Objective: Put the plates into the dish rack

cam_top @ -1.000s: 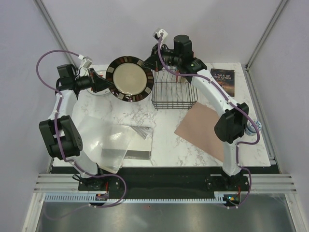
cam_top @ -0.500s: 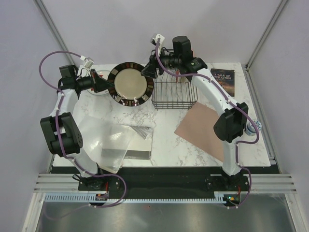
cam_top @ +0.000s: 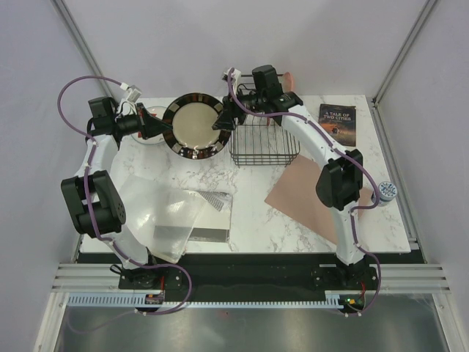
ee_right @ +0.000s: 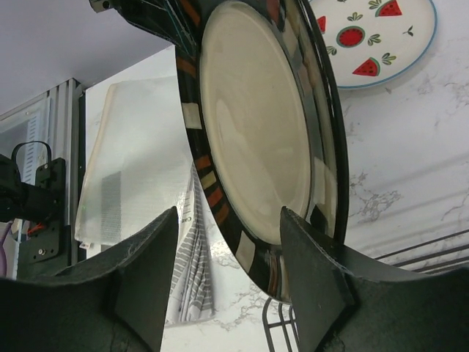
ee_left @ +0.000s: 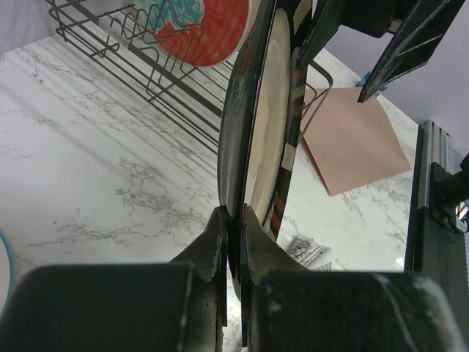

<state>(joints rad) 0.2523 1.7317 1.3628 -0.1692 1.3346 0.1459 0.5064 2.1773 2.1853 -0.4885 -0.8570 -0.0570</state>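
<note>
Step in hand: passing the brown-rimmed plate (cam_top: 194,125) from one arm to the other, just left of the rack (cam_top: 264,158). The left claw (ee_left: 234,216) is clamped on the plate's left rim and holds it tilted up in the air above the table (cam_top: 249,198), cream face showing to the overhead cam. The right claw (ee_right: 229,216) has its jaws apart, both fingers on the cream-face side, not yet astride the opposite rim. Whether either pad touches the plate yet can't be told.

To do it well, prob.: the right claw should get its fingers astride the rim so the pads bite the flat dark band, not just the lip, then close square to the plate. The left claw shouldn't let go until that grip is firm. The plate looks glossy & hangs from one edge, so a shallow pinch could let it swing or slip. No twisting while both hold it, or the arms fight each other.

After release the left arm needs to back out w/o clipping the watermelon plate (ee_right: 374,37) lying flat on the table near it. The right arm then has only a short carry. The red plate (ee_left: 201,29) w/ teal flower stands in the rack already, so the brown one needs a free slot beside it, lowered edge-first btw the prongs w/o knocking the red one.
</note>
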